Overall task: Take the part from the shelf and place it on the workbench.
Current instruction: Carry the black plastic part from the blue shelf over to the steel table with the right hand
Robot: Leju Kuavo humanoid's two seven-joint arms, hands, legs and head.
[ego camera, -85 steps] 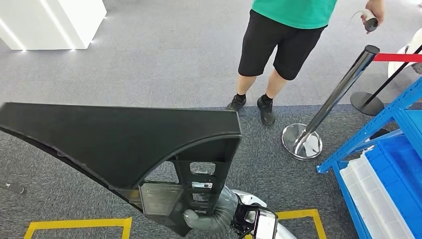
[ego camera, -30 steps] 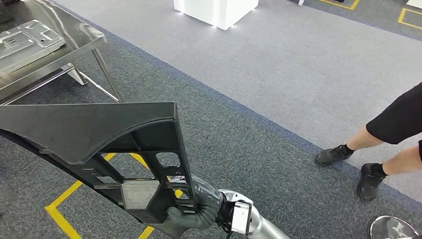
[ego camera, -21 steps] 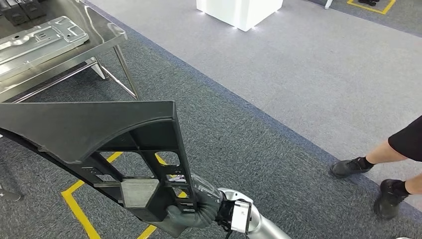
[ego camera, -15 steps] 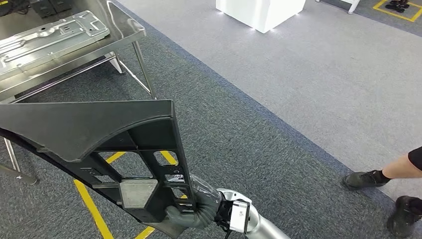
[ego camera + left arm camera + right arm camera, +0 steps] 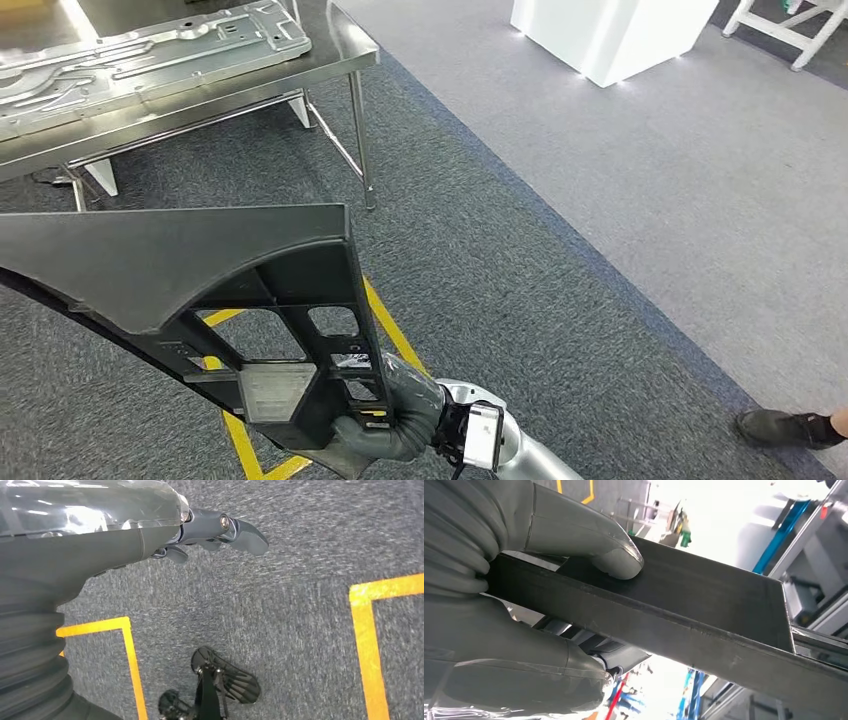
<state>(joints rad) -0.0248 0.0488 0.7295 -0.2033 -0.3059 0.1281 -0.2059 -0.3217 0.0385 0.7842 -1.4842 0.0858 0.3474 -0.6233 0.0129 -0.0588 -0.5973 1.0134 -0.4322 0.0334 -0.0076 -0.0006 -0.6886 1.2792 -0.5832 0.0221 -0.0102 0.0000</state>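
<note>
One black plastic part, a large wedge-shaped panel with a ribbed, windowed frame along its short end, is held in the air across the left and centre of the head view. Its long axis runs roughly level from the left edge of the frame to the centre, the solid face narrowing toward the left, while the open framework drops down toward the lower centre. The right robot hand sits at that lower end, below and to the right of the panel's body, gripping the bottom of the framework; in the right wrist view its thumb presses on one face of the part's dark edge with the other fingers wrapped under it. The left robot hand hangs over dark carpet, holding nothing, its fingers loosely apart. One steel counter stands in the upper left of the frame, well apart from the part, carrying one pressed metal sheet. Yellow tape lines mark the carpet beneath the part. One white block stands at the upper right, and one person's shoe shows at the lower right edge.
</note>
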